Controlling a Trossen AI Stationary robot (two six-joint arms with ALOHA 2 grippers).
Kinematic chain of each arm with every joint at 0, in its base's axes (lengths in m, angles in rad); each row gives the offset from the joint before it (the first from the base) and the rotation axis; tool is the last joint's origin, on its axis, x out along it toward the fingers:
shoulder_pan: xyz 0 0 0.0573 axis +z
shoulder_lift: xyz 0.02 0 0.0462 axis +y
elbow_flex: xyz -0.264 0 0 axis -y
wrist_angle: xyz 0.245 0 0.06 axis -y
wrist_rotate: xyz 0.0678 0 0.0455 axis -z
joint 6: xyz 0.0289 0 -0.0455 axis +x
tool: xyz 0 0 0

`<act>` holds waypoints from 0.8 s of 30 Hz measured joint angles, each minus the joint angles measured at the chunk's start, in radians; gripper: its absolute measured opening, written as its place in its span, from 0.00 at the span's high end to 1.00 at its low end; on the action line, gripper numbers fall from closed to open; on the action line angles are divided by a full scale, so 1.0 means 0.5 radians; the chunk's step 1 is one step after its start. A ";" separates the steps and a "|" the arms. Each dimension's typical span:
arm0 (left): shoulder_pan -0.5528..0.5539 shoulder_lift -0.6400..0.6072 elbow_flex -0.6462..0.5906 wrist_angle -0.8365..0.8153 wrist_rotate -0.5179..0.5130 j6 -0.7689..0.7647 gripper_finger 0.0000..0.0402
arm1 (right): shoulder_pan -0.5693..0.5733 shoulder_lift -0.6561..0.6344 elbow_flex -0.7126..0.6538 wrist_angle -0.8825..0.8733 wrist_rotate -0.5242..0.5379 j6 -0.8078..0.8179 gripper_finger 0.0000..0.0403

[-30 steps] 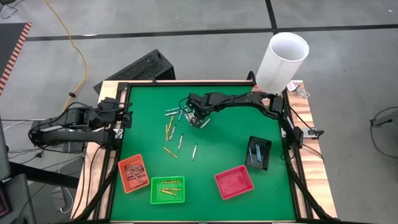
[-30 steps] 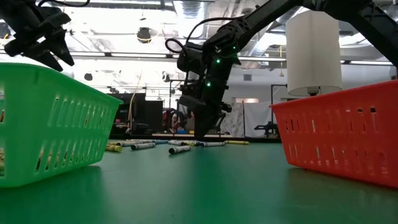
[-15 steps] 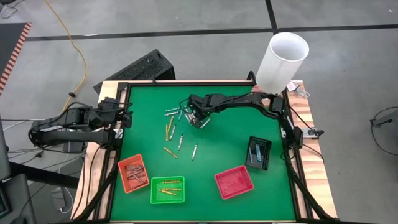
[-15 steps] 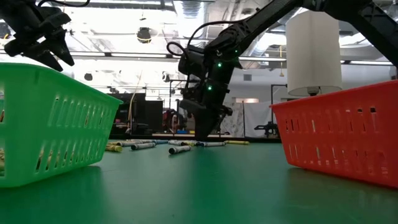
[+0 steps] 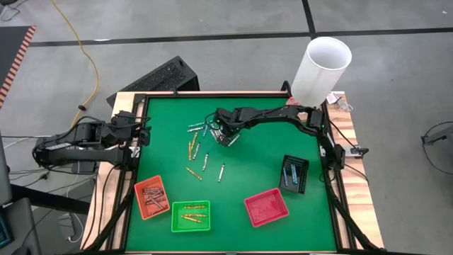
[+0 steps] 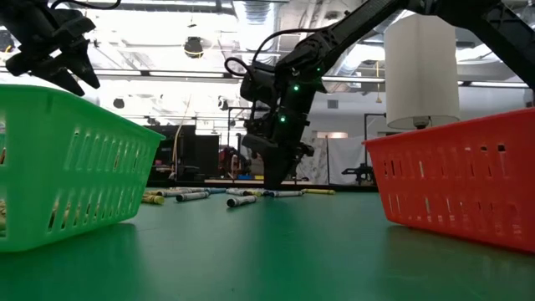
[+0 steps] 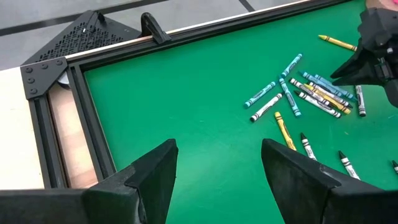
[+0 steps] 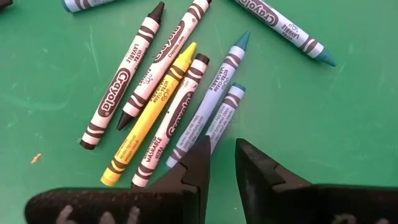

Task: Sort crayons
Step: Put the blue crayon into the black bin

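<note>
Crayons [image 8: 168, 99] reading "Crayola"/"WASHABLE" at frame centre; right gripper [image 8: 219, 163] hovering there, fingers narrowly parted, gripping nothing

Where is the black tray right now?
In the high view the black tray sits on the right side of the green table, just up and right of the red tray, with a few crayons inside.

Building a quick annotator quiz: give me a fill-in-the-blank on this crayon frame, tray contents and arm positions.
1. The right gripper is lowered over the pile of loose crayons on the ____ mat.
2. The reddish-brown crayons lie in the ____ tray.
3. The tray that holds no crayons is the ____ one.
4. The left gripper waits, open, at the table's ____ edge.

Missing words: green; orange; red; left
</note>
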 joint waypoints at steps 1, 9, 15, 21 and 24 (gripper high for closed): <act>-0.001 0.000 0.000 0.000 0.000 0.000 0.44 | 0.000 0.000 0.000 0.000 0.000 0.003 0.78; -0.001 0.000 0.000 0.000 0.001 0.000 0.44 | 0.017 -0.001 0.000 0.005 0.000 0.022 0.78; 0.000 0.000 0.000 0.000 0.001 0.001 0.44 | 0.047 -0.001 -0.004 0.007 -0.008 0.041 0.78; 0.000 0.000 0.000 0.000 0.001 0.001 0.44 | 0.042 0.005 -0.004 0.004 -0.011 0.043 0.78; 0.000 -0.001 0.000 0.000 0.001 0.001 0.44 | 0.043 0.005 -0.003 -0.019 -0.011 0.061 0.79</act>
